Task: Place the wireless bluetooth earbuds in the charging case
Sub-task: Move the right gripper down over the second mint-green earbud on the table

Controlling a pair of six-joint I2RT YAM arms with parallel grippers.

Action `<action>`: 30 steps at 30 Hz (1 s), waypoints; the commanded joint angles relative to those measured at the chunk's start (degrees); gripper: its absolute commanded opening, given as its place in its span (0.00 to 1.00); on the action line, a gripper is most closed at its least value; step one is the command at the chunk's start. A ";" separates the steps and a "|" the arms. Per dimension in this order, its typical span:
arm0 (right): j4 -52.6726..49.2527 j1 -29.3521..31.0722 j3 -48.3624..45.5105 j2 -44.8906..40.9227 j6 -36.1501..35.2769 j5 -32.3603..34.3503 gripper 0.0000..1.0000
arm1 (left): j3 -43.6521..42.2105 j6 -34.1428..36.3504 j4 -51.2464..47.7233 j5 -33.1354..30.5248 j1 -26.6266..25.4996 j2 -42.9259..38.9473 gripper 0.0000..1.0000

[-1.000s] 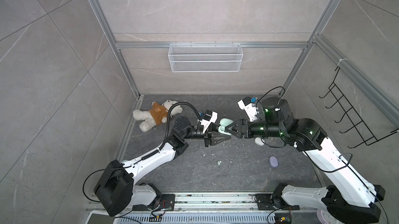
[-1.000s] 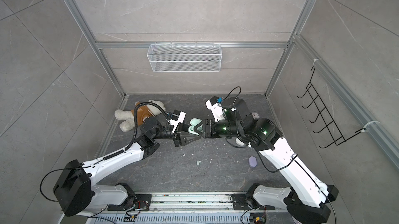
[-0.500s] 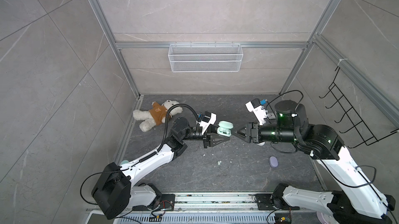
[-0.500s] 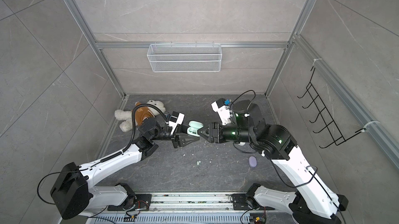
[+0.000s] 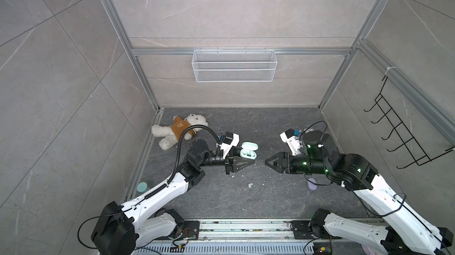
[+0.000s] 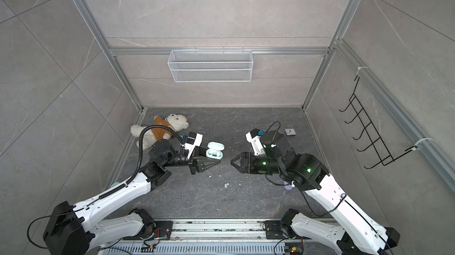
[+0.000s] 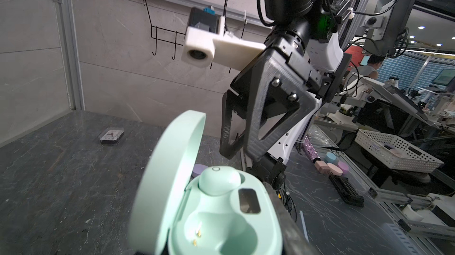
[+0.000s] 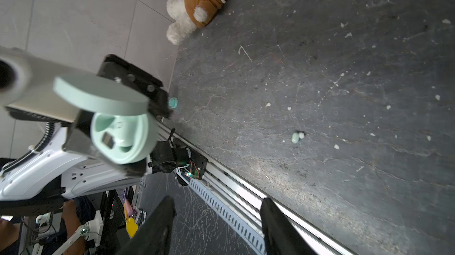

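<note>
My left gripper [image 5: 250,157] is shut on the mint green charging case [image 5: 248,152] [image 6: 214,152] [image 8: 123,138], held above the floor with its lid open. In the left wrist view one mint earbud [image 7: 219,182] sits in the case's far socket, and the near socket [image 7: 214,231] is bare, showing gold pins. Another mint earbud [image 5: 250,185] [image 6: 225,185] [image 8: 295,137] lies on the dark floor between the arms. My right gripper [image 5: 267,162] [image 6: 232,162] [image 8: 218,201] stands open and holds nothing, a short gap to the right of the case.
A teddy bear [image 5: 181,129] lies at the back left. A lilac oval object [image 5: 312,183] rests under the right arm, a mint disc [image 5: 142,186] by the left wall, a small dark box [image 6: 290,131] at the back right. White crumbs dot the floor. A wire basket [image 5: 234,69] hangs on the back wall.
My right gripper has drawn back to the right, from touching the case to a gap away. The left gripper and the case have moved a little to the left and toward the front.
</note>
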 commanded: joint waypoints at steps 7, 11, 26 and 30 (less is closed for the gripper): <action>11.00 0.64 -16.76 5.54 14.70 5.44 0.57 | -1.90 3.08 -5.39 -2.24 0.32 -6.86 0.31; 16.28 1.83 -20.68 13.06 17.33 4.66 0.56 | -2.33 3.79 -7.93 -2.94 0.33 -9.11 0.31; 28.89 7.15 -23.63 32.85 24.90 1.15 0.56 | -2.78 4.88 -12.18 -4.57 0.32 -12.90 0.31; 28.66 7.18 -23.43 34.39 24.98 1.28 0.57 | -2.78 5.02 -12.17 -4.55 0.32 -12.74 0.31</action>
